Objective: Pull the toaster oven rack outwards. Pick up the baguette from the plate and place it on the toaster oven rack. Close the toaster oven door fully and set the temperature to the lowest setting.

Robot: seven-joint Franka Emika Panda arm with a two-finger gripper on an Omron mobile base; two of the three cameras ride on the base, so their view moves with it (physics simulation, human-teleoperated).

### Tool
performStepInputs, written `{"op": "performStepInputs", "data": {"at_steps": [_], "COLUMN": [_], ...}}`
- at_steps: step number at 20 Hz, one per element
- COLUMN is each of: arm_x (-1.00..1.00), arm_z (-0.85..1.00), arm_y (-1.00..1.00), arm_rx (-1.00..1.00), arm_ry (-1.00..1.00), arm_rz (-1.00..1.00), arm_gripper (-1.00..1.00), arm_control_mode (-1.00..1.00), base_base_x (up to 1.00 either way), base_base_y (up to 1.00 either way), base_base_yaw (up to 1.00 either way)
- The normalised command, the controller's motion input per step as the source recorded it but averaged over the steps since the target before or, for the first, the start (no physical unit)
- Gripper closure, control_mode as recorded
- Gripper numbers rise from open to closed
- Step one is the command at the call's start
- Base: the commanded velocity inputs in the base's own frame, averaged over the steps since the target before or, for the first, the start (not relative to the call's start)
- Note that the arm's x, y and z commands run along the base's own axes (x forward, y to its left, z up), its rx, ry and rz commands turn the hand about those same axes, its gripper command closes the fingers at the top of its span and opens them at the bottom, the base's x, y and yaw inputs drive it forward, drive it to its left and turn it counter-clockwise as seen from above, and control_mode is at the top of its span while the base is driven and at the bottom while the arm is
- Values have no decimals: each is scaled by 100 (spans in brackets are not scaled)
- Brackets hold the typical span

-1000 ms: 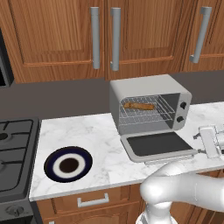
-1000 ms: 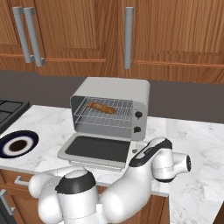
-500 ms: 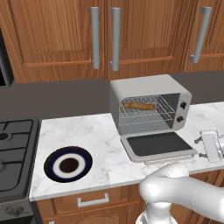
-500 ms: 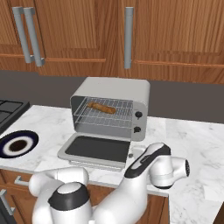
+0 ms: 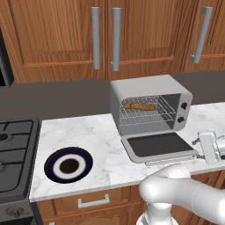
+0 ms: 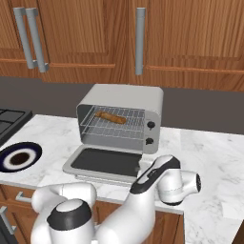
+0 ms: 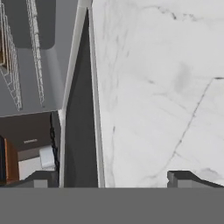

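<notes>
left base view
toaster oven [image 5: 149, 99]: sits on the white marble counter [image 5: 79, 132], towards the right, under the wood cabinets [image 5: 57, 35].
toaster oven door [image 5: 159, 146]: flopped all the way down, lying flat on the counter in front of the cavity, dark glass facing up.
toaster oven rack [image 5: 145, 113]: wire grid inside the cavity; can't really tell how far out it is pulled.
baguette [image 5: 139, 106]: lying across the rack, inside the oven, more to the left half.
plate [image 5: 68, 165]: near-left on the counter, well apart from the oven, next to the black stove [image 5: 13, 154].
hand: the arm's white wrist end sits at the right edge, just right of the door's near-right corner.

right base view
toaster oven [image 6: 125, 109]: middle of the shot, two dark knobs [image 6: 150, 132] stacked on its right side.
toaster oven door [image 6: 106, 163]: down flat, near side of the oven.
baguette [image 6: 110, 116]: on the toaster oven rack [image 6: 114, 125], far-left part.
plate [image 6: 18, 157]: left edge of the counter.

hand view
gripper [image 7: 113, 178]: fingers spread wide apart, nothing between them; one dark tip at each side, over the marble counter [image 7: 153, 87] right beside the oven's side edge.
toaster oven rack [image 7: 17, 65]: wires visible at the left, seen sideways.
</notes>
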Motion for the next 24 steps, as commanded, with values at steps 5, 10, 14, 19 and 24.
{"op": "performStepInputs", "data": {"at_steps": [5, 10, 14, 19, 24], "arm_x": [-3, -4, -12, -4, 0], "arm_z": [0, 0, 1, 10, 13], "arm_y": [13, 13, 17, 16, 10], "arm_rx": [0, 0, 0, 0, 0], "arm_ry": [0, 0, 0, -3, -6], "arm_rz": [0, 0, 2, 3, 2], "arm_gripper": [-100, -100, -100, -100, -100], "arm_control_mode": [-100, -100, -100, -100, -100], "base_base_x": [0, 0, 0, 0, 0], "base_base_y": [0, 0, 0, 0, 0], "base_base_yaw": [0, 0, 0, 0, 0]}}
